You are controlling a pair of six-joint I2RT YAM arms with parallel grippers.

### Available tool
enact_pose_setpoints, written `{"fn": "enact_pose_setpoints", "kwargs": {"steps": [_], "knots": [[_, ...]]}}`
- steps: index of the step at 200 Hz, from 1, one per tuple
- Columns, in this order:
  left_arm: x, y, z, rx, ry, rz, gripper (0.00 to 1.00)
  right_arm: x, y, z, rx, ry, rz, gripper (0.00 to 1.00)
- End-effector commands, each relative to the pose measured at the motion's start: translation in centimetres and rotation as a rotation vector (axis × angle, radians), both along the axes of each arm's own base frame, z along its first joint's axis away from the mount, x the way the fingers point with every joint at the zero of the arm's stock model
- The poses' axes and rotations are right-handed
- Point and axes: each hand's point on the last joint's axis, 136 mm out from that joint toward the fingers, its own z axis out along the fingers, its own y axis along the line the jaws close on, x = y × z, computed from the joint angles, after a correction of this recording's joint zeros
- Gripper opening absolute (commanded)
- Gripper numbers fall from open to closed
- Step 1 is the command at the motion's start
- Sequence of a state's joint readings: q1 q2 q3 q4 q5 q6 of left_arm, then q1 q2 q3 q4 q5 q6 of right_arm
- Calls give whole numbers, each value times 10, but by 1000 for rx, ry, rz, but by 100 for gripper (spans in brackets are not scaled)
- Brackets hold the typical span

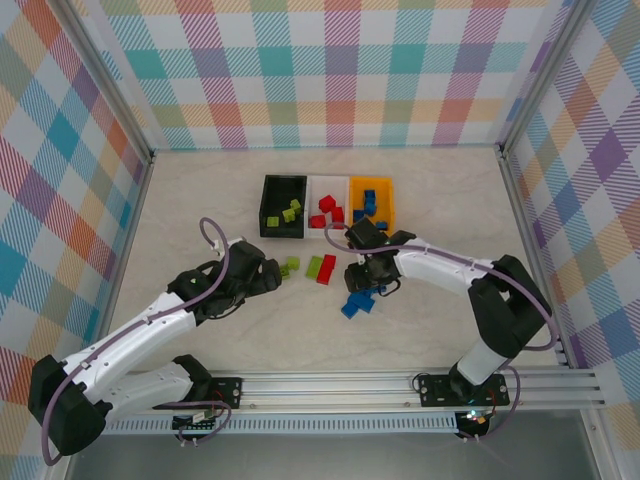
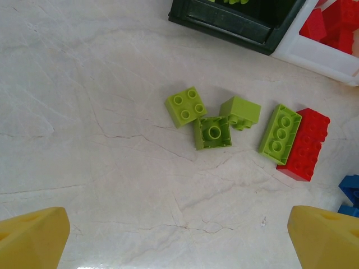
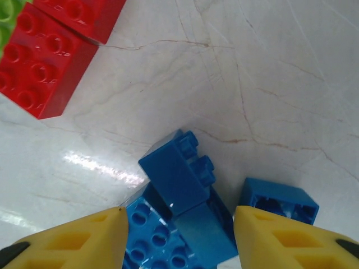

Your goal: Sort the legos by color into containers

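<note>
The three joined containers stand at the table's far middle: black [image 1: 283, 192] holding lime legos, white [image 1: 327, 205] holding red ones, orange-yellow [image 1: 372, 200] holding blue ones. Loose on the table lie three small lime bricks [image 2: 213, 132], a long lime brick [image 2: 280, 134] and two red bricks [image 2: 304, 144] touching it. My left gripper [image 2: 179, 238] is open, short of the lime bricks, with bare table between its yellow fingers [image 2: 33, 238]. My right gripper [image 3: 179, 224] is open and straddles a pile of blue bricks [image 3: 179, 176]. Another blue brick [image 3: 279, 200] lies just beside its right finger.
Metal rails and checkered walls enclose the table [image 1: 200, 200]. The black bin's near wall [image 2: 241, 19] and the white bin's corner [image 2: 320, 53] lie beyond the lime bricks. Two red bricks sit far left of the blue pile.
</note>
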State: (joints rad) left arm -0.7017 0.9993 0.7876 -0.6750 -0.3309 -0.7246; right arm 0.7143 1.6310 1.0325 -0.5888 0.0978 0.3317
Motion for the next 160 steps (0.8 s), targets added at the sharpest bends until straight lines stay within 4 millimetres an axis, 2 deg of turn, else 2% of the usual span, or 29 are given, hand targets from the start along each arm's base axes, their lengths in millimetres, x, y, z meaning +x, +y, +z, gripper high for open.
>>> {"fn": "enact_pose_setpoints", "kwargs": {"steps": [1,40,104,138,160], "knots": [[-1,4,-3,15,-1,-1,100,14,11,1,-10,-44,43,49],[-1,5,-5,18,0,2,100,20,18,-7,-30,-33,63,47],[-2,7,-4,22,-2,4,100,16,16,-16,-74,-4,68,31],[-1,5,-4,19,-2,2,100,27,21,6,-25,-78,42,23],[-1,4,-4,15,-4,0,100,44,21,39,9,-170,0,21]]}}
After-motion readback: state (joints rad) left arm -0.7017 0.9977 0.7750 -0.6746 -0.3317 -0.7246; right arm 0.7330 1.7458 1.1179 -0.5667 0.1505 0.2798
